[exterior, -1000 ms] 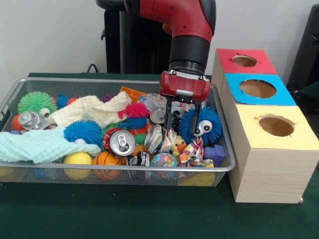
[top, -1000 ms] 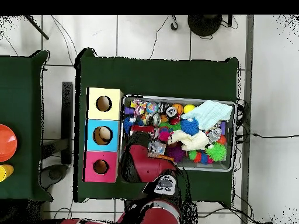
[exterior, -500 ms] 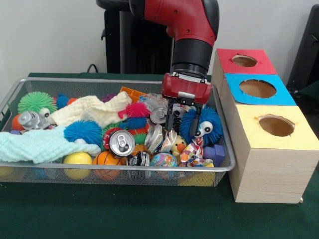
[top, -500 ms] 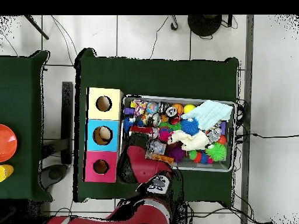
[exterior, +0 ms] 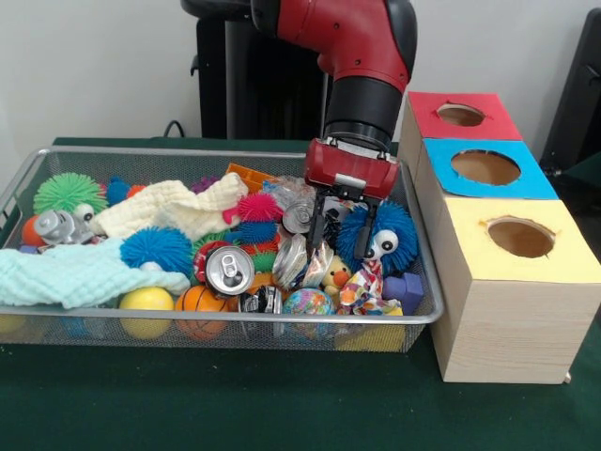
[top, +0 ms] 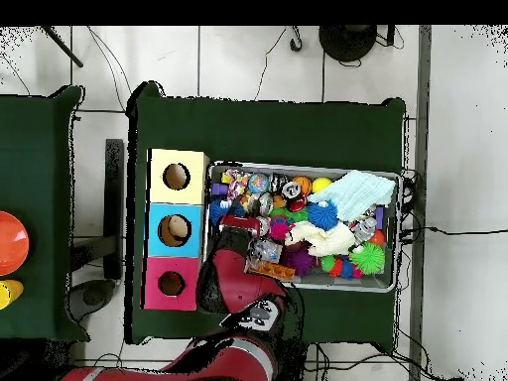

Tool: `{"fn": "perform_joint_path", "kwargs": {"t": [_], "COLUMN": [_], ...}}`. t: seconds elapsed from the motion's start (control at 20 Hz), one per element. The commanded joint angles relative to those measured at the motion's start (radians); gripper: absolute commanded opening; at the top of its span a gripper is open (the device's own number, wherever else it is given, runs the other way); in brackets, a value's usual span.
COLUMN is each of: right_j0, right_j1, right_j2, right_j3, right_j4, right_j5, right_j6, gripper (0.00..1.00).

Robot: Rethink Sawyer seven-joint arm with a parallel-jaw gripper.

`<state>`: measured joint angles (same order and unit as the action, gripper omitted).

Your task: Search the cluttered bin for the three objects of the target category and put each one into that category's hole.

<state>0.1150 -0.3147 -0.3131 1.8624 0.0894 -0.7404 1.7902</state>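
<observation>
A wire mesh bin (exterior: pixel 28 174) holds a jumble of cans, spiky balls, cloths and toys. My gripper (exterior: pixel 341 231) hangs open at the bin's right end, fingers pointing down into the clutter. One finger is beside a crushed silver can (exterior: pixel 302 260); the other touches a blue fuzzy toy with googly eyes (exterior: pixel 392 235). An upright silver can (exterior: pixel 229 270) lies further left, another crushed can (exterior: pixel 58 226) at the far left. In the overhead view the gripper shows past the arm's end over the bin (top: pixel 389 286).
Three wooden boxes with round holes stand right of the bin: red (exterior: pixel 460 115), blue (exterior: pixel 485 167), yellow (exterior: pixel 519 237). Overhead they are yellow (top: pixel 177 177), blue (top: pixel 175 230), red (top: pixel 171 284). A pale blue cloth (exterior: pixel 75 274) and cream cloth (exterior: pixel 169 207) cover the bin's left part.
The arm has shifted slightly right and the gripper has hardly moved in the clutter beside the crushed can. The fingers stand as far apart as before.
</observation>
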Motion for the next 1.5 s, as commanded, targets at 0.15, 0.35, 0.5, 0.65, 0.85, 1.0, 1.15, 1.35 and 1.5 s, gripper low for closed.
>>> {"fn": "perform_joint_path", "kwargs": {"t": [0.15,0.35,0.5,0.65,0.85,1.0,1.15,1.35,1.5], "right_j0": [0.069,0.113,0.121,0.119,0.089,0.060,0.033,0.017,0.000], "right_j1": [0.100,0.105,0.099,0.094,0.097,0.102,0.114,0.112,0.111], "right_j2": [0.009,-0.015,-0.032,-0.047,-0.047,-0.044,-0.036,-0.032,-0.020], "right_j3": [0.045,0.096,0.120,0.132,0.108,0.076,0.042,0.028,0.015], "right_j4": [0.159,0.208,0.219,0.216,0.185,0.149,0.113,0.096,0.070], "right_j5": [-0.105,-0.113,-0.111,-0.110,-0.115,-0.120,-0.130,-0.136,-0.141], "right_j6": [0.205,0.221,0.226,0.228,0.227,0.221,0.217,0.208,0.207], "gripper": [1.00,1.00,1.00,1.00,1.00,1.00,1.00,1.00,1.00]}}
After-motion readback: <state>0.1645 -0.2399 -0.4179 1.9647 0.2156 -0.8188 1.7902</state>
